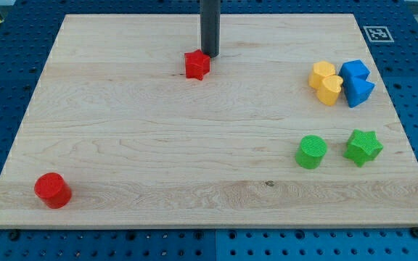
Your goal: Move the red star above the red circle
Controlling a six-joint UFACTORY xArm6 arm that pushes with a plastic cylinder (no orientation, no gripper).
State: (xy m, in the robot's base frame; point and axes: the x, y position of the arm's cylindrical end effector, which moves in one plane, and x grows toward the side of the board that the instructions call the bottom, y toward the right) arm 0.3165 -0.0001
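The red circle (52, 190) sits low on the wooden board (158, 145), near its corner at about seven o'clock from the board's middle, well apart from every other block; the red star (197, 64) lies far from it toward the view's top, at roughly one o'clock from the circle; my tip (210, 55) stands just beside the star at its one o'clock edge, touching it or very nearly so, the dark rod rising straight out of the view's top; the arm carries no jaws, only this rod, so nothing is open, closed or gripped; further right, at about four o'clock from the star, the green circle (311, 152) rests near the green star (363, 147), the two apart; at their twelve o'clock a tight cluster gathers, the yellow blocks (326, 82), one heart-shaped, pressed against the blue blocks (356, 82), whose shapes I cannot tell exactly; a small printed marker (377, 32) lies at the board's two o'clock corner.
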